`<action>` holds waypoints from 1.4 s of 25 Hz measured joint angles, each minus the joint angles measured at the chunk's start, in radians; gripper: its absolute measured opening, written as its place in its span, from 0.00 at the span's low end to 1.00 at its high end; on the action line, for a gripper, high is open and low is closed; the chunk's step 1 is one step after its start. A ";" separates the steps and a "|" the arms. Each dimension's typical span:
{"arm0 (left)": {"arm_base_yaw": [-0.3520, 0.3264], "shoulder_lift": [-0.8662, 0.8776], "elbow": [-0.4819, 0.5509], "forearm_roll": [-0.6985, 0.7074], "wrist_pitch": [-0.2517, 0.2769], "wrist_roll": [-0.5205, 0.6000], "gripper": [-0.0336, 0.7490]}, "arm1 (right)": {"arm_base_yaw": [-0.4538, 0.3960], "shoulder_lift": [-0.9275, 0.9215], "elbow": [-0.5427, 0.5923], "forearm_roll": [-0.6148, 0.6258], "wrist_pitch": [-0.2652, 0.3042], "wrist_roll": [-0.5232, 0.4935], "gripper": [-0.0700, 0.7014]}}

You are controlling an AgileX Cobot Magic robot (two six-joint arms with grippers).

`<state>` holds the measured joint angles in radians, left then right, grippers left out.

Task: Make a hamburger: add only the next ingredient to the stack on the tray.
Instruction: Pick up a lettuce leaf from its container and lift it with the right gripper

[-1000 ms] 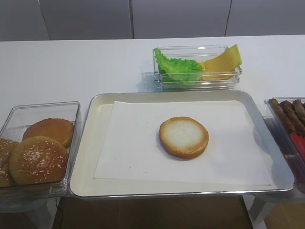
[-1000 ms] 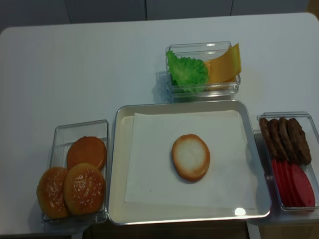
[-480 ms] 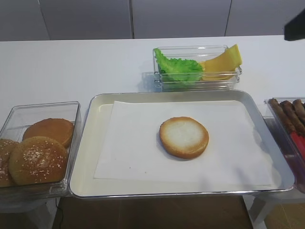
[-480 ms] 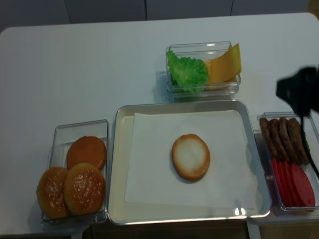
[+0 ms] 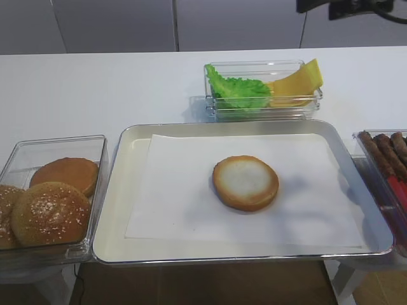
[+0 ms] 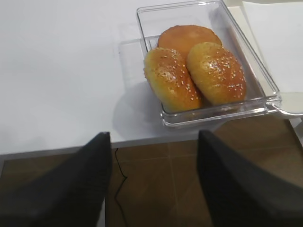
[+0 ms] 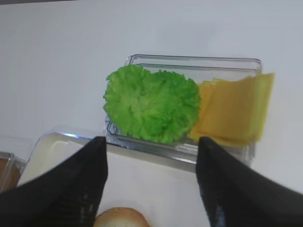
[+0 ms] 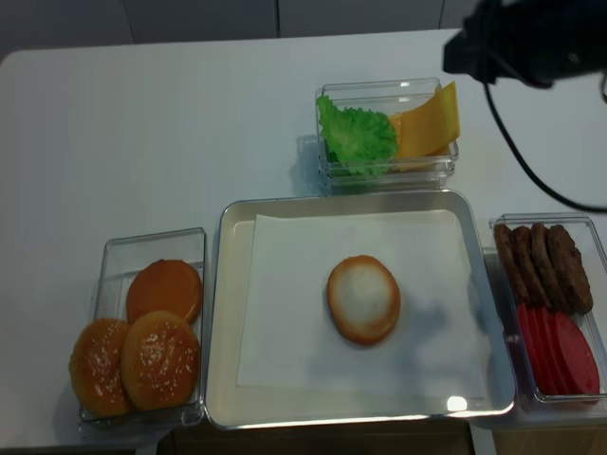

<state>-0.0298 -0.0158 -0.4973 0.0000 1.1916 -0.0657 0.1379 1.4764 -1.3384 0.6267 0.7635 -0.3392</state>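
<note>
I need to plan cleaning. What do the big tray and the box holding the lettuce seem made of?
The large rectangular silver tray looks like metal with a polished finish: its rim glints. The small clear box looks like rigid plastic, since the green lettuce leaf shows through its walls.

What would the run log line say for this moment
phase: approach | right gripper: open, empty, above lettuce leaf | bun half: bare on tray | left gripper: open, idle

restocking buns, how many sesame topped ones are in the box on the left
2. Both lie side by side at the near end of the clear box: sesame bun on the left, sesame bun on the right. Behind them sits one plain bun.
</note>
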 joint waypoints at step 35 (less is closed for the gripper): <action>0.000 0.000 0.001 0.000 0.000 0.000 0.59 | 0.206 0.672 -0.524 -0.003 0.048 -0.052 0.50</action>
<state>-0.0298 -0.0158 -0.4961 0.0000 1.1916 -0.0657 0.3441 2.1487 -1.8619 0.6232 0.8119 -0.3912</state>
